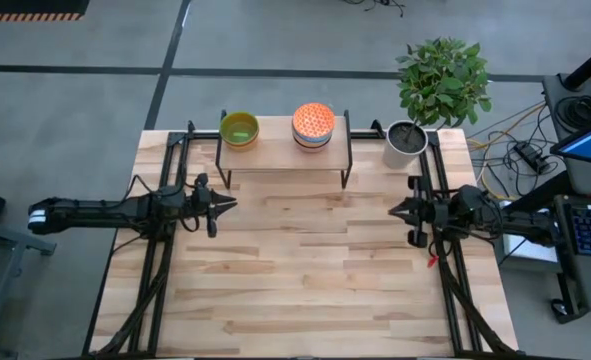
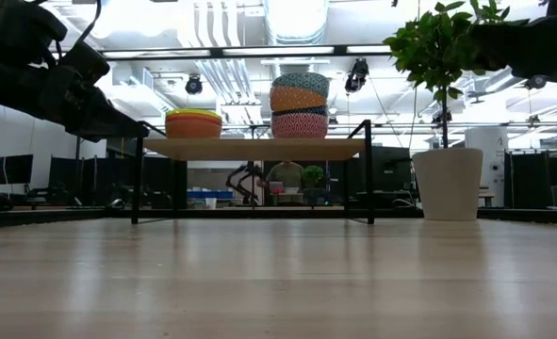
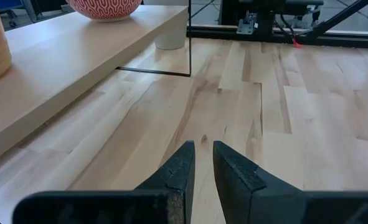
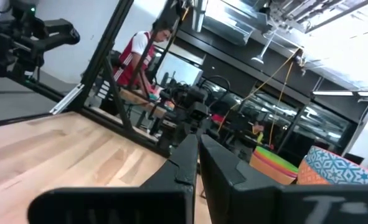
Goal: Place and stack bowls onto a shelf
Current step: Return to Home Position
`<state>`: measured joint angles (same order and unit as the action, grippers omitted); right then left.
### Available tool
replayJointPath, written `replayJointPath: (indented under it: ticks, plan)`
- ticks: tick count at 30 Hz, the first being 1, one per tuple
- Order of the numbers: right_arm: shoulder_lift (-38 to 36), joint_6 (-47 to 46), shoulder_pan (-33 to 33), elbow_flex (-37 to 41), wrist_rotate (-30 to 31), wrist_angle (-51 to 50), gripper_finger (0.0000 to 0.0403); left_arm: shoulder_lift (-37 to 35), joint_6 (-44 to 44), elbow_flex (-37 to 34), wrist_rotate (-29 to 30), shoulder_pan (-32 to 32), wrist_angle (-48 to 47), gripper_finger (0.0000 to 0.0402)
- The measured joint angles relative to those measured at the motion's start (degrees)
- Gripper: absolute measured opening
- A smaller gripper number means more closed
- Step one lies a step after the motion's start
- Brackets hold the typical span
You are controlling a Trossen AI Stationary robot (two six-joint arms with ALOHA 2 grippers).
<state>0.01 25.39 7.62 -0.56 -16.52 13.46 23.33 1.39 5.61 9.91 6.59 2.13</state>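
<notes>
The shelf [image 1: 285,155] stands at the table's far edge, and two stacks of bowls rest on its plank. The left stack [image 1: 239,128] shows a green inside within a yellow rim. The right stack [image 1: 313,124] has an orange bowl on top, and in the low view [image 2: 299,105] a blue-and-white patterned bowl above an orange one and a red patterned one. My left gripper [image 1: 232,205] is shut and empty, level over the table in front of the shelf's left legs. My right gripper [image 1: 393,210] is shut and empty, to the right of the shelf.
A pale pot [image 1: 405,143] with a green plant [image 1: 442,78] stands at the far right, beside the shelf. Bare wooden table [image 1: 305,280] lies between the arms and toward the near edge. A person [image 4: 134,59] in a red top shows in the room beyond the table.
</notes>
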Motion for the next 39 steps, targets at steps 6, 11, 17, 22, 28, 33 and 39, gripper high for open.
replayJointPath:
  ticks: [6, 11, 17, 22, 28, 33, 39]
  plan:
    - [0.0, -0.32, 0.0, 0.0, 0.05, 0.02, 0.0009, 0.0, 0.0, 0.0, 0.0, 0.0, 0.01, 0.004]
    - [0.0, 0.07, 0.0, 0.0, 0.05, 0.02, 0.0009, 0.0, 0.0, 0.0, 0.0, 0.0, 0.0, 0.004]
    - [0.06, 0.09, 0.02, 0.0, 0.05, 0.02, 0.0009, 0.0, 0.0, 0.0, 0.0, 0.0, 0.0, 0.004]
    - [1.31, 0.09, 0.0, -0.06, 0.05, 0.04, 0.0009, 0.0, 0.0, 0.0, 0.0, 0.0, 0.0, 0.004]
    - [2.03, 0.09, 0.02, -0.08, 0.05, 0.02, 0.0009, 0.0, 0.0, 0.0, 0.0, 0.0, 0.01, 0.004]
    - [2.01, 0.11, 0.0, -0.08, 0.05, 0.03, 0.0009, 0.0, 0.0, 0.0, 0.0, 0.0, 0.02, 0.004]
    - [2.01, 0.11, 0.0, -0.11, 0.05, 0.02, 0.0009, 0.0, 0.0, 0.0, 0.0, 0.0, 0.01, 0.004]
